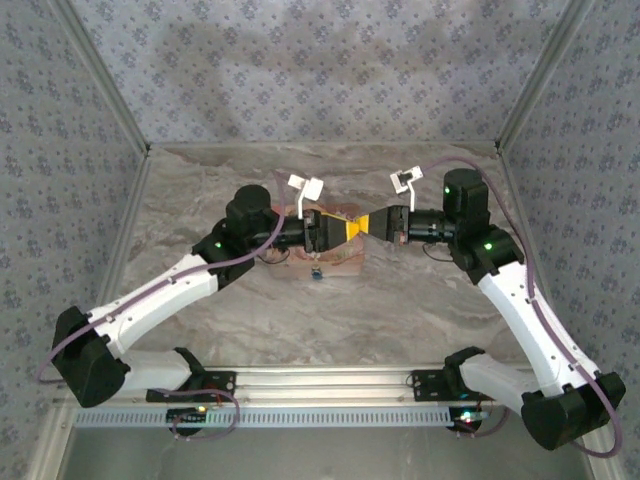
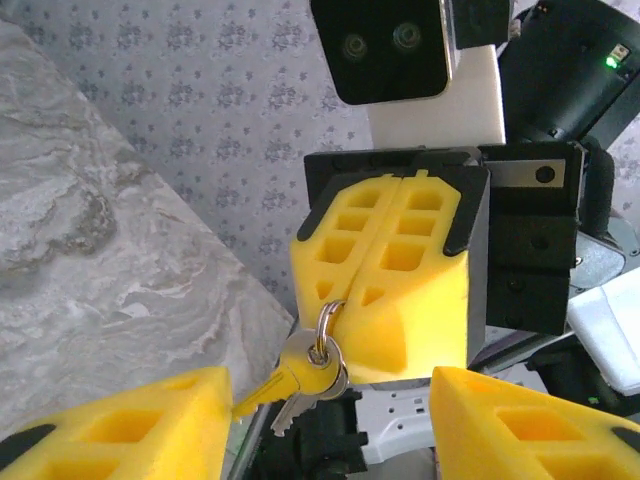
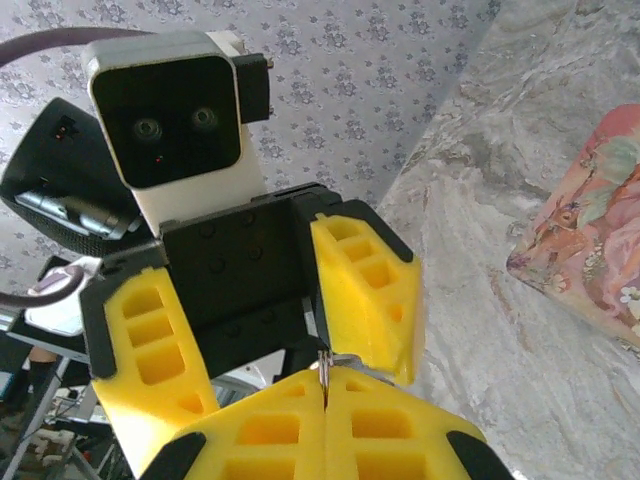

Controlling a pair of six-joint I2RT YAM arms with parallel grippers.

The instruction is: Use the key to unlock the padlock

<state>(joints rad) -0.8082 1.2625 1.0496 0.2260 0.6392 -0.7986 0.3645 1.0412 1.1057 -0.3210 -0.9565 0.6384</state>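
Heads up, you're in the middle of a mid-air handoff here. Your right gripper (image 3: 325, 425) is clamped tight on the key ring (image 2: 324, 335), and the keys (image 2: 300, 385) dangle loose under it. Your left gripper (image 1: 347, 229) has its fingers spread either side of that bunch and is holding nothing. The padlock (image 1: 317, 271) sits at the near edge of the pink box (image 3: 590, 250), just below where the grippers meet. I can't tell if it's on the box or beside it.

My worry is that the keys swing free on the ring. Pinch now and you might catch two keys, or get one crooked, and it won't line up with the keyhole. If right lets go early, the bunch drops.
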